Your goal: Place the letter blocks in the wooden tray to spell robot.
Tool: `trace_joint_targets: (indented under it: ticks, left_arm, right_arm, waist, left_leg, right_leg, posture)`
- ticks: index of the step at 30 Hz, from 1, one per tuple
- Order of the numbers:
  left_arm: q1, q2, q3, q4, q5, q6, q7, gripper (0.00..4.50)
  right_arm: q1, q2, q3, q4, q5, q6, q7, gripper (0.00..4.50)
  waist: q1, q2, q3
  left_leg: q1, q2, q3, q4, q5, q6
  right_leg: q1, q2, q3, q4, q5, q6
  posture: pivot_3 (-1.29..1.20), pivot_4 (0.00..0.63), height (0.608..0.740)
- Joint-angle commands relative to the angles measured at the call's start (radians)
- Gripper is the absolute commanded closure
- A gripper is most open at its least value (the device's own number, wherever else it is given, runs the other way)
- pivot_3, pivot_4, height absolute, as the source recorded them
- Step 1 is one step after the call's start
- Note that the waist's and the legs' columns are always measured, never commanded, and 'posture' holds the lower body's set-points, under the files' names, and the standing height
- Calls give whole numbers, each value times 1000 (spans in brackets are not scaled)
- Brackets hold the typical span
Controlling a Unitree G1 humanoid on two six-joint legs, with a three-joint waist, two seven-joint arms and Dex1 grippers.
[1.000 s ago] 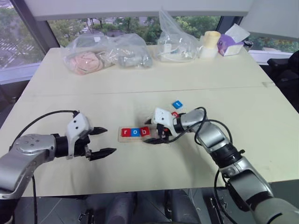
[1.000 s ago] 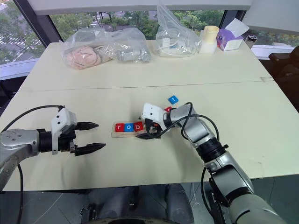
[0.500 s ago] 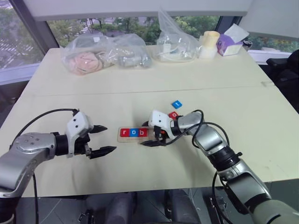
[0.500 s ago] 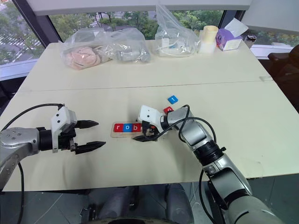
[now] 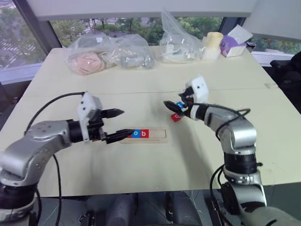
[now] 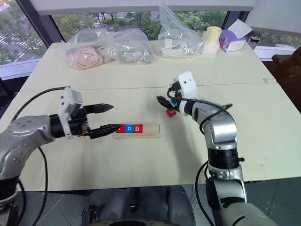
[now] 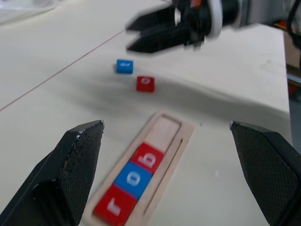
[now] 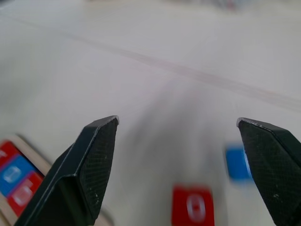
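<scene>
1. The right end effector [image 6: 163,100] is hovering with its fingers spread wide and nothing between them, above the loose red tile [image 6: 170,112] and the blue tile [image 7: 124,66] lying just beside it on the tabletop [image 6: 141,165].
2. The left end effector [image 6: 107,118] is standing fully spread and empty, its lower fingertip reaching over the near end of the wooden tray [image 6: 149,132].
3. Three letter blocks, red r [image 7: 109,208], blue o [image 7: 134,178] and red b [image 7: 149,159], are sitting in the tray's slot, with the far part of the slot bare.
4. The left wrist view is showing the r tile, which the head views are hiding behind the left fingers.
</scene>
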Motion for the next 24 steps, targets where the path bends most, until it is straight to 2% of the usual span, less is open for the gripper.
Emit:
trace_joint_targets:
  ticks: [1,6,14,17,21,24]
  left_arm:
    - [-37,-8,-55,7,50,-32,-2,0]
    - [-67,-17,-102,50,106,-65,-13,0]
    - [-38,-30,-104,65,140,-87,-20,0]
    - [-22,-33,-97,68,146,-96,-19,0]
    - [-12,-42,-96,64,148,-101,-14,0]
    - [-10,-56,-105,61,153,-108,-11,0]
  right_arm:
    - [20,14,15,-26,-15,-8,-72,403]
    - [51,35,52,5,-30,-44,-135,403]
    - [73,81,120,122,-53,-144,-198,403]
    - [71,87,116,154,-72,-188,-233,1243]
    - [61,77,110,147,-72,-192,-239,3260]
    - [60,82,99,115,-61,-183,-243,3265]
  waist:
    - [-5,0,0]
    - [-7,0,0]
    - [-4,-1,0]
    - [-6,-1,0]
    - [-5,-1,0]
    - [-5,-1,0]
  left_leg:
    - [0,0,0,0,0,0]
    - [1,1,1,0,0,0]
    - [0,1,0,0,0,0]
    - [1,1,0,0,0,0]
    - [1,1,0,0,0,0]
    - [1,1,0,0,0,0]
  right_leg:
    - [0,0,0,0,0,0]
    - [-1,1,0,1,0,0]
    - [0,1,1,0,0,0]
    - [0,1,1,0,0,0]
    - [0,1,1,0,0,0]
    - [0,1,1,0,0,0]
  posture:
    - [0,150,740]
    - [0,150,740]
    - [0,150,740]
    - [0,150,740]
    - [0,150,740]
    - [0,150,740]
